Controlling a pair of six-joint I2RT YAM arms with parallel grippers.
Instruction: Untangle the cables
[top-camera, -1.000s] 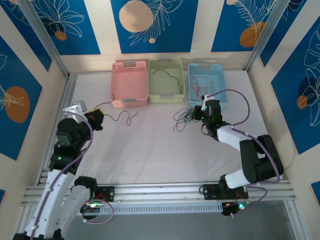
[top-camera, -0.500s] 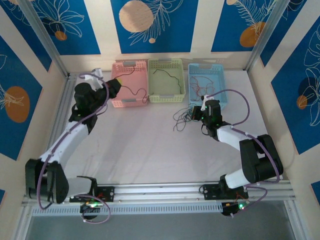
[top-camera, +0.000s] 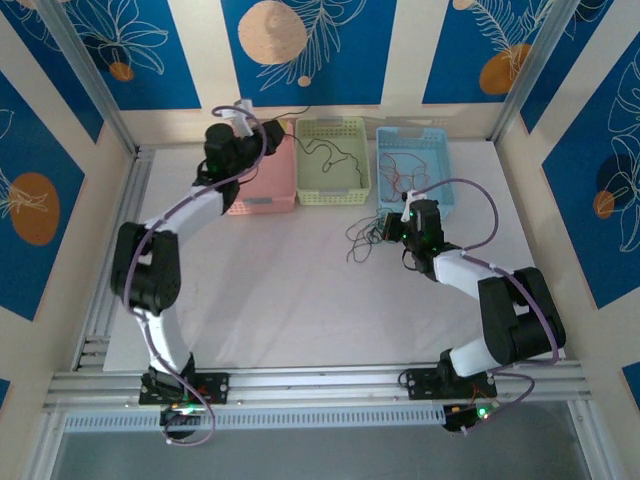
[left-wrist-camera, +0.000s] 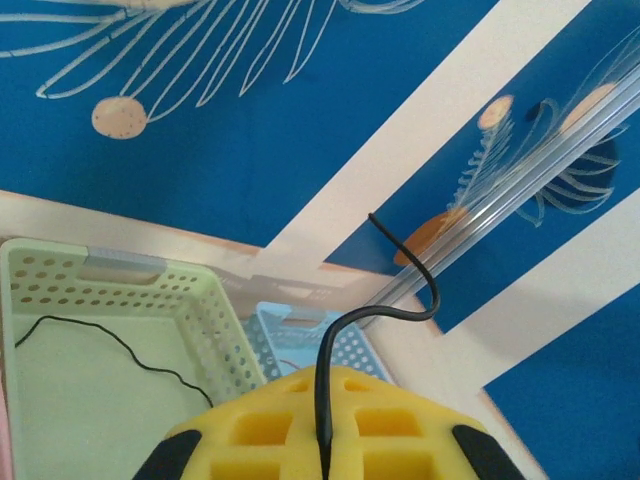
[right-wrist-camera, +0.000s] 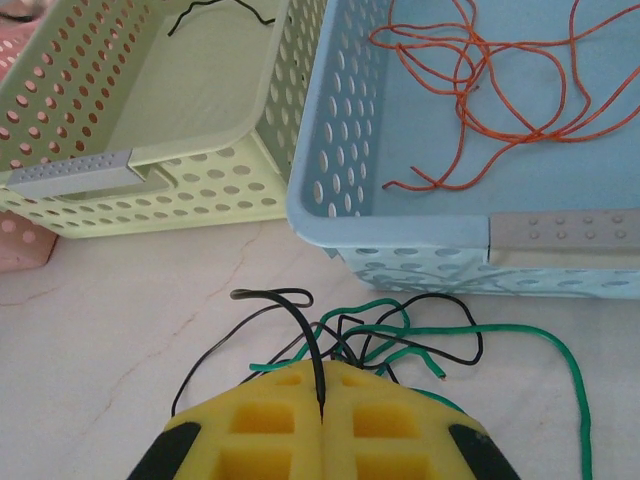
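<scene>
My left gripper (top-camera: 258, 120) is raised over the pink basket (top-camera: 262, 203), shut on a black cable (top-camera: 290, 112). In the left wrist view that cable (left-wrist-camera: 330, 335) rises from between the closed yellow pads (left-wrist-camera: 250, 430) and curls upward in front of the wall. My right gripper (top-camera: 392, 228) hovers low over the table, shut on another black cable (right-wrist-camera: 312, 345). This one comes from a clump of black and green cables (right-wrist-camera: 400, 335) lying just in front of the blue basket (right-wrist-camera: 400, 235). The same clump (top-camera: 362, 238) spreads to the left of the right gripper.
Three baskets stand in a row at the back. The green basket (top-camera: 333, 192) holds one black cable (top-camera: 335, 150), and the blue basket (top-camera: 440, 165) holds orange cables (right-wrist-camera: 480, 70). An aluminium frame and patterned walls enclose the table.
The left arm swung from the table's left side back and right to over the pink basket, carrying its black cable. The right arm stayed put.
</scene>
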